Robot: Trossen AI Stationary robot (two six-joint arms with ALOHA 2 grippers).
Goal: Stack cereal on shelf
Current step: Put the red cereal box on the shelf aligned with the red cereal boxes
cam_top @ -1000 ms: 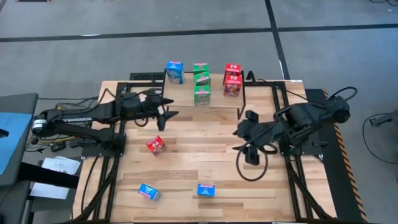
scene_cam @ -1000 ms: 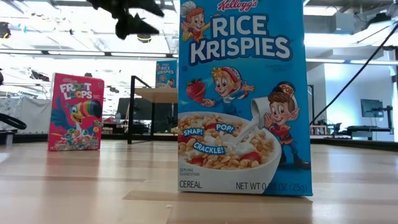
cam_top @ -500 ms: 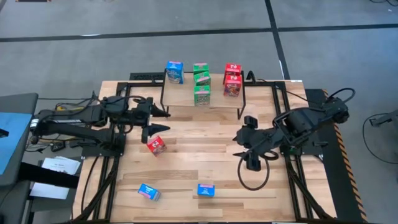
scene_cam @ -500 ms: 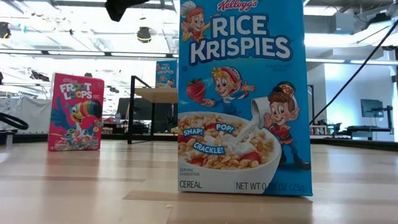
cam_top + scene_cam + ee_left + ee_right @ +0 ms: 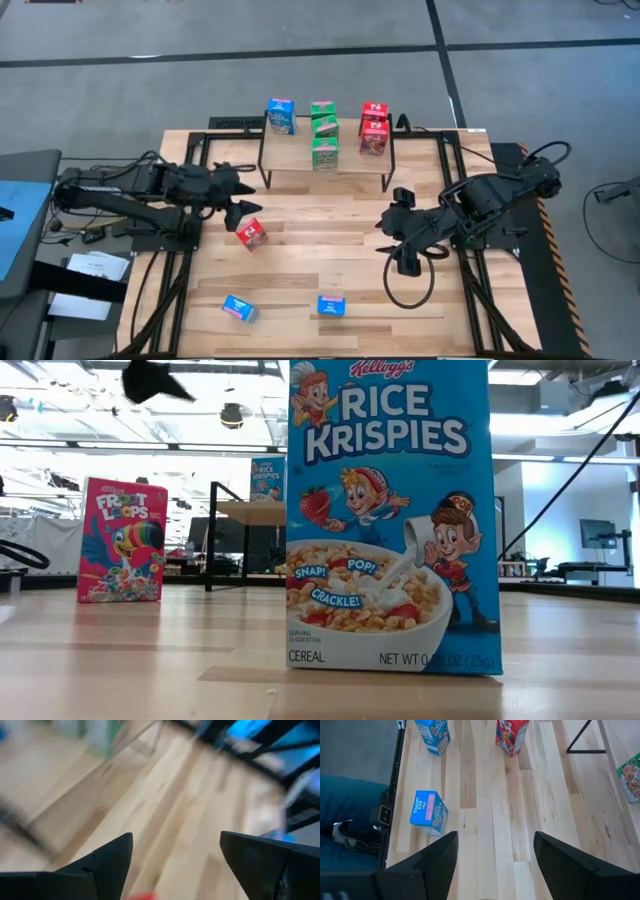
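Standing on the tabletop [image 5: 330,250] just beside the left claw [image 5: 238,199], the red cereal box [image 5: 250,233] is looking light, stiff and crushable, best pinched across its narrow sides. Both that claw and the right claw [image 5: 392,232] are hanging open and empty. Two blue boxes [image 5: 331,305] are waiting nearer; the shelf [image 5: 290,163] is carrying six. Motion blur is smearing the left wrist view.
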